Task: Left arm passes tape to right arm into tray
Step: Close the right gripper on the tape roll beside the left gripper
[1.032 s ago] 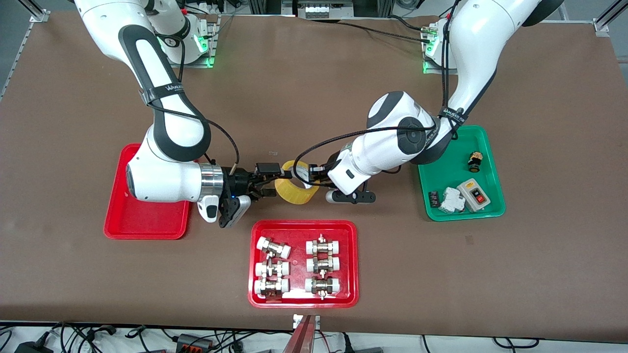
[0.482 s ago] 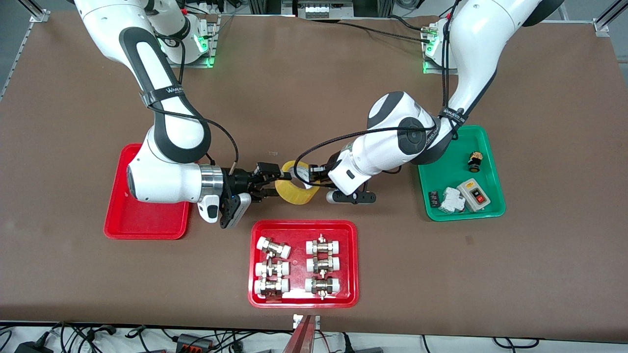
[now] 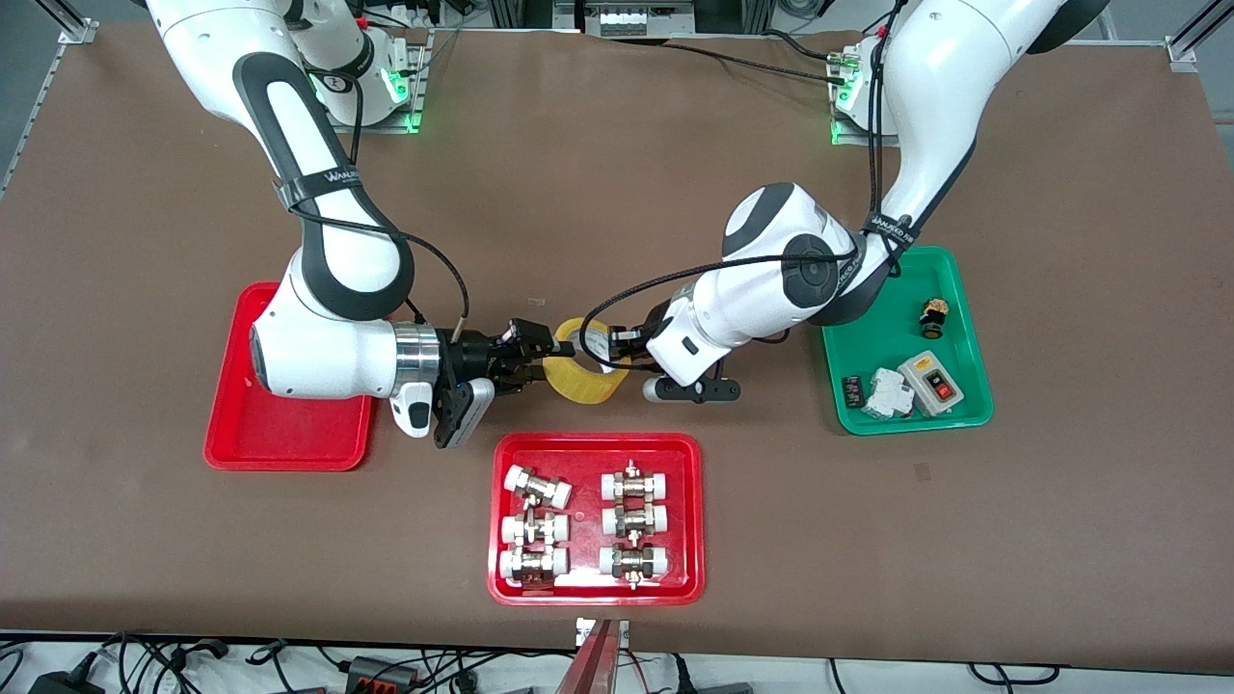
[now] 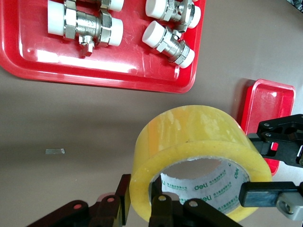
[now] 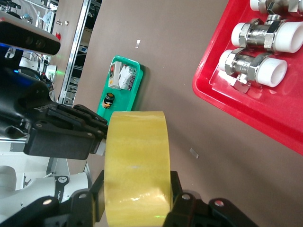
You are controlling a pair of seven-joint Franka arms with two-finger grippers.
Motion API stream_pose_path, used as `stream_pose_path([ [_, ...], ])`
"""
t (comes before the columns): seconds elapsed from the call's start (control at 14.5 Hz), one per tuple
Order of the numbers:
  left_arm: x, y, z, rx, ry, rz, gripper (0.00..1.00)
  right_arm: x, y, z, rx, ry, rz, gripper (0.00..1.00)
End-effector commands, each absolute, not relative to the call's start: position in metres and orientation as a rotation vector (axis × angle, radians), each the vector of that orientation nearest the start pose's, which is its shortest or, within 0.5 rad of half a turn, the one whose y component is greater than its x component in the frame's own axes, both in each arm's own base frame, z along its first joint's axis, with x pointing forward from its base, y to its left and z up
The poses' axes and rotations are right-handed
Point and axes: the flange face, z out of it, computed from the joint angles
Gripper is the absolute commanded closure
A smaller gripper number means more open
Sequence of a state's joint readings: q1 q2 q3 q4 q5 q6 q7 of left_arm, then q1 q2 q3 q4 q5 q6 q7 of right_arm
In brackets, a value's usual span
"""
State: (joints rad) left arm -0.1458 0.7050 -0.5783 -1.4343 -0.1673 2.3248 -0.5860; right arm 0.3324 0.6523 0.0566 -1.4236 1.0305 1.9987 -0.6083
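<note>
Front view — left hand (image 3: 617, 344) and right hand (image 3: 536, 357) both clamp the tape (image 3: 584, 372); it hangs above the table.

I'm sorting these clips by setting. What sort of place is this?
Most likely a robotics lab bench: the brown mat-covered table has arm bases bolted along one edge, sorted trays hold valve fittings and electrical switches, and loose cables hang along the table edge nearest the front camera.

tray (image 3: 289, 439): partly hidden under right arm | tape (image 4: 199, 151): sides partly hidden by grippers
</note>
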Motion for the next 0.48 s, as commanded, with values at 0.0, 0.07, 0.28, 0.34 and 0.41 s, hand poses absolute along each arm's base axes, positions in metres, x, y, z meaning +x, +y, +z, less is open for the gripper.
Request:
stream_pose_path([
  [0.0,0.617,-0.417,0.373,2.563,0.182,-0.079,0.94,0.659,0.314,0.332,-2.123,-0.528,-0.050,0.65],
  [0.07,0.617,-0.417,0.373,2.562,0.180,-0.077,0.94,0.659,0.314,0.332,-2.123,-0.528,-0.050,0.66],
  [0.28,0.618,-0.416,0.376,2.562,0.178,-0.073,0.78,0.659,0.314,0.331,-2.122,-0.529,-0.047,0.68],
  [0.34,0.618,-0.414,0.379,2.570,0.169,-0.077,0.63,0.659,0.314,0.331,-2.122,-0.529,-0.047,0.69],
  [0.41,0.622,-0.405,0.385,2.573,0.174,-0.068,0.34,0.659,0.314,0.333,-2.121,-0.531,-0.051,0.69],
])
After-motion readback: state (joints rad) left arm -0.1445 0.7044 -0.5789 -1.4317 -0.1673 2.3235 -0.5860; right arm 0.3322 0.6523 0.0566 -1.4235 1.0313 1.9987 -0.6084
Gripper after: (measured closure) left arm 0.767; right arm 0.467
